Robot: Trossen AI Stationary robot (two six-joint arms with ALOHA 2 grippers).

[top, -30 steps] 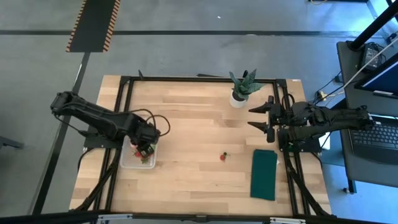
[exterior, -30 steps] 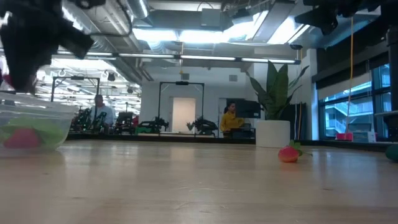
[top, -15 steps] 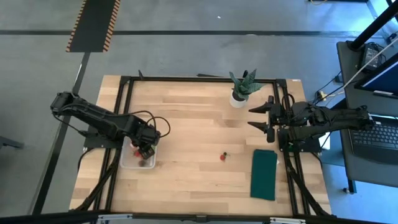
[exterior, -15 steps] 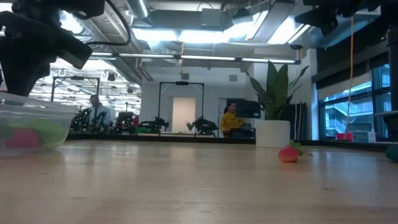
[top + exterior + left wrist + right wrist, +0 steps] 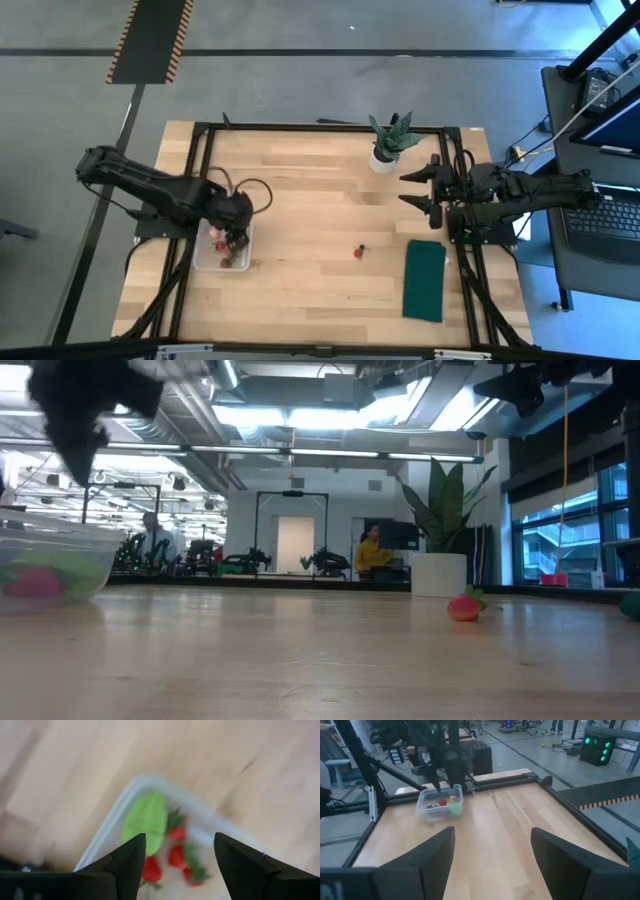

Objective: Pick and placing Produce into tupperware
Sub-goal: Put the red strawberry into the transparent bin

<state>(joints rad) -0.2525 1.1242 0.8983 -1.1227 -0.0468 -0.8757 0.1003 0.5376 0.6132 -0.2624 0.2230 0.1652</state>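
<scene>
The left claw (image 5: 232, 237) hangs over the tupperware (image 5: 203, 258) at about the 9 o'clock side of the table (image 5: 310, 200), its fingers (image 5: 131, 865) spread apart with nothing between them. In the left wrist view the gap between the fingers looks straight down into the container, where a light green leafy piece (image 5: 146, 821) lies against one wall with several red strawberry pieces (image 5: 176, 856) beside it, green tops showing. From table height the container (image 5: 50, 565) shows a pink-red lump and green through its clear wall, with the dark left arm blurred above it.

One more strawberry (image 5: 358, 252) lies alone on the bare wood, toward 4 o'clock from the table's middle, well apart from the tupperware and just left of the dark green cloth (image 5: 425, 281). In the low view it (image 5: 463, 607) sits on the table surface with its green top turned to the right.

The right claw (image 5: 421, 188) waits at the 3 o'clock edge, fingers released and empty, near the spiky potted plant (image 5: 388, 141) that stands toward 1 o'clock. People sit in the room far behind the table.
</scene>
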